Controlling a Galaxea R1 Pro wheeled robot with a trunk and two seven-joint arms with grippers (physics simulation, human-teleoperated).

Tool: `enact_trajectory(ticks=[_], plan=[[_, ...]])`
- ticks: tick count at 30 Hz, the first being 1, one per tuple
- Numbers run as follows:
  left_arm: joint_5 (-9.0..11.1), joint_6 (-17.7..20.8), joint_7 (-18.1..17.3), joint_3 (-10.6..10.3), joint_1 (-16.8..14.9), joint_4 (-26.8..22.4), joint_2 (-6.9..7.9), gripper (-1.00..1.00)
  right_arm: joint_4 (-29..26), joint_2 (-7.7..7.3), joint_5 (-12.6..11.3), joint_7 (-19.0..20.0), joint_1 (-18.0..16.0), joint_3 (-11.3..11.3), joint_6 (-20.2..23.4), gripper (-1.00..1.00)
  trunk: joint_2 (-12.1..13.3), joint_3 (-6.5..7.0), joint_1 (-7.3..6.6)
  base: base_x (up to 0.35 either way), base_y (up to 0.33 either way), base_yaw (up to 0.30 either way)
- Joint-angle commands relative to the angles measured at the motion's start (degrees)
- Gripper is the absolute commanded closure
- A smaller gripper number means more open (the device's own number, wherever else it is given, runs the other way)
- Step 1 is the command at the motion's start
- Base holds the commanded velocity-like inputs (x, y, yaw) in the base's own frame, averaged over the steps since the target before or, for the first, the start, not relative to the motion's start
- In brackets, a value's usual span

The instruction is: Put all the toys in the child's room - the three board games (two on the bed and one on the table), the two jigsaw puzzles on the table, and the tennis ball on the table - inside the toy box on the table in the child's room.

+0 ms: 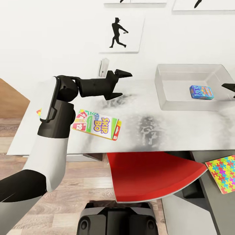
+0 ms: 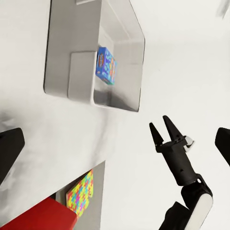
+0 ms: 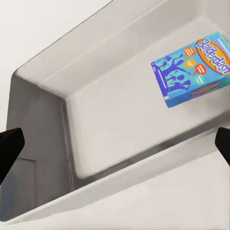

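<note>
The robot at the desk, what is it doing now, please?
It is tidying toys into the toy box. The blue board game already lies inside. The SKIP BO box lies on the table, beside the left gripper, which is open and empty. One jigsaw puzzle lies lower, at the right.

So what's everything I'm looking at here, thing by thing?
Long light grey table: one, across the middle.
Shallow pale grey bin: one, on the table's far right.
Small blue game box: one, lying inside the bin.
White-green-red SKIP BO box: one, on the table near its front edge.
Multicoloured jigsaw square: one, lower right, beside the chair.
Red chair: one, tucked under the table.
Black batter silhouette print: one full, on the white wall.
Left tool: black, open, above the table.
Right tool: black, open, near the bin.
</note>
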Motion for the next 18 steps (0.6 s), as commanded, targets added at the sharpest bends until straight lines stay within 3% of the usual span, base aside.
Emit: enact_trajectory(ticks=[1, 8, 18], plan=[[0.5, 0.0, 0.6, 0.1, 0.0, 0.0, -0.03, -1.0, -0.1, -0.02, -0.6, -0.6, 0.0, 0.0, 0.2, -1.0, -0.1, -0.08, 0.03, -0.027, 0.007, 0.0], [0.6, 0.0, 0.6, 0.1, 0.0, 0.0, -0.02, -1.0, -0.2, -0.03, -0.6, -0.6, 0.2, 0.1, 0.2, -1.0, -0.1, -0.08, 0.03, -0.07, 0.076, 0.0], [0.8, 0.0, 0.5, 0.1, 0.0, -0.1, 0.01, -1.0, -0.4, -0.11, -0.6, -0.6, 0.2, -0.2, 0.2, -1.0, -0.1, -0.08, 0.03, -0.153, 0.201, -0.001]])
